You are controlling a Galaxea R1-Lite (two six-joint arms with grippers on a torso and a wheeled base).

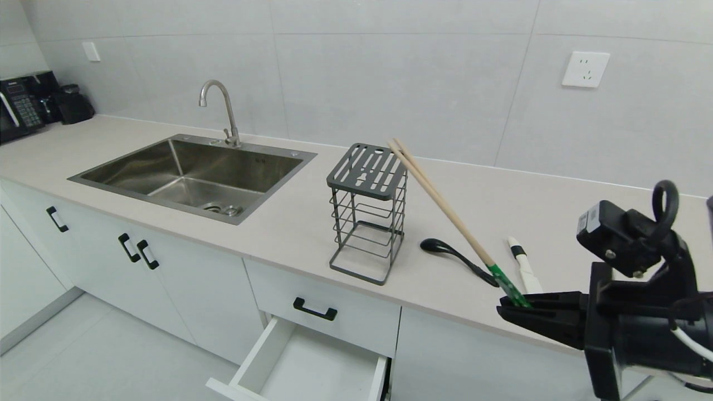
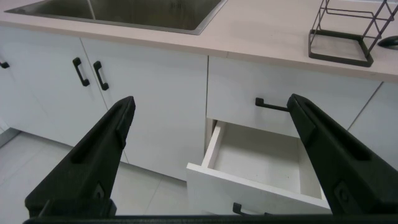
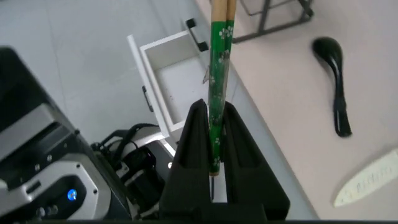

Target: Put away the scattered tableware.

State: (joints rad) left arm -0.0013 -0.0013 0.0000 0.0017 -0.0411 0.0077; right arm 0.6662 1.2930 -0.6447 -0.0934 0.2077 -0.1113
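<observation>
My right gripper [image 1: 515,305] is shut on the green ends of a pair of wooden chopsticks [image 1: 445,206], held off the counter's front edge. Their free ends slant up and end in the air near the top of the grey wire rack [image 1: 367,209]. In the right wrist view the chopsticks [image 3: 219,74] sit pinched between the fingers [image 3: 198,140]. A black spoon [image 1: 457,258] lies on the counter right of the rack, and a white knife [image 1: 522,269] lies beyond it. My left gripper [image 2: 211,162] hangs open in front of the cabinets, above a white drawer [image 2: 261,165] that stands pulled out.
A steel sink [image 1: 192,175] with a tap [image 1: 220,108] is set into the counter at the left. A black appliance [image 1: 19,106] stands at the far left end. The open drawer [image 1: 303,362] juts out below the rack. A wall socket [image 1: 585,69] is at upper right.
</observation>
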